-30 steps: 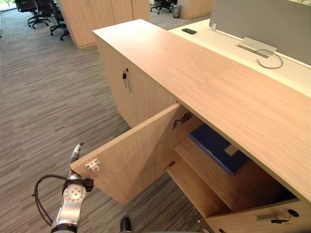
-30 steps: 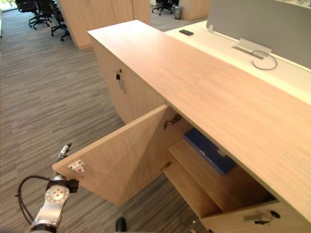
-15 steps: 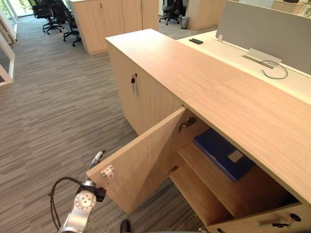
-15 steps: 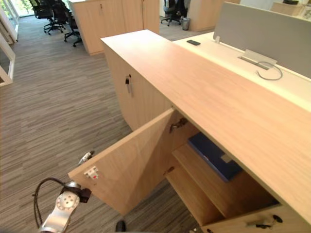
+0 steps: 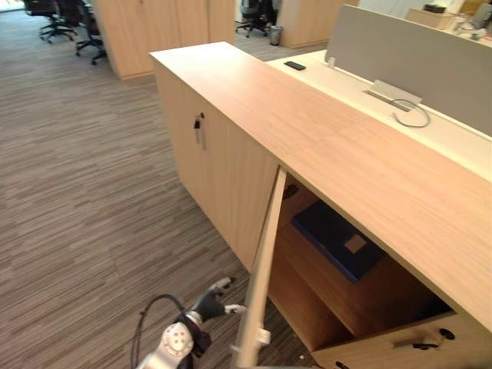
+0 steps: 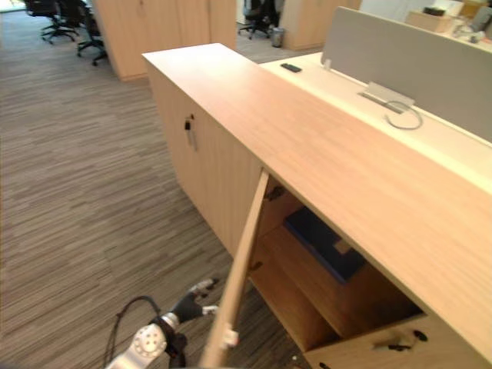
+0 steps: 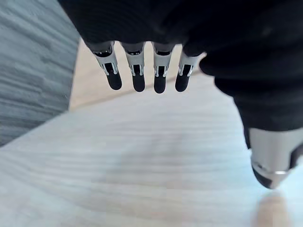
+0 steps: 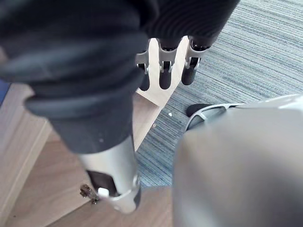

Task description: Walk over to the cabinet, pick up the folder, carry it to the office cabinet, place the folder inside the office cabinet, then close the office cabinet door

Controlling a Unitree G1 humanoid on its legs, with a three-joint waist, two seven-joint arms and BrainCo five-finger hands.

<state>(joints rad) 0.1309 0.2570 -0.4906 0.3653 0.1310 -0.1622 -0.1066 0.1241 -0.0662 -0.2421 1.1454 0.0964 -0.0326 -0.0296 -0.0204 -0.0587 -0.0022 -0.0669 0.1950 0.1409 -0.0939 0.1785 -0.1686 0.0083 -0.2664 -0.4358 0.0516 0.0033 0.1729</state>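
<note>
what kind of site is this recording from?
Most likely an open-plan office: a long light-wood storage cabinet, black wheeled office chairs at the far end, a grey divider screen on the pale desk behind the cabinet, and grey striped carpet.

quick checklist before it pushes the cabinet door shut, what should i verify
1. Folder lying on the shelf inside the cabinet: ok.
2. Folder back from the shelf's front edge, out of the door's swing: ok, as far as it looks.
3. Door shut: not ok, it stands part open.
4. Left hand at the door's outer face, fingers straight: ok; contact cannot tell.
5. Right hand out of the opening: ok.
</note>
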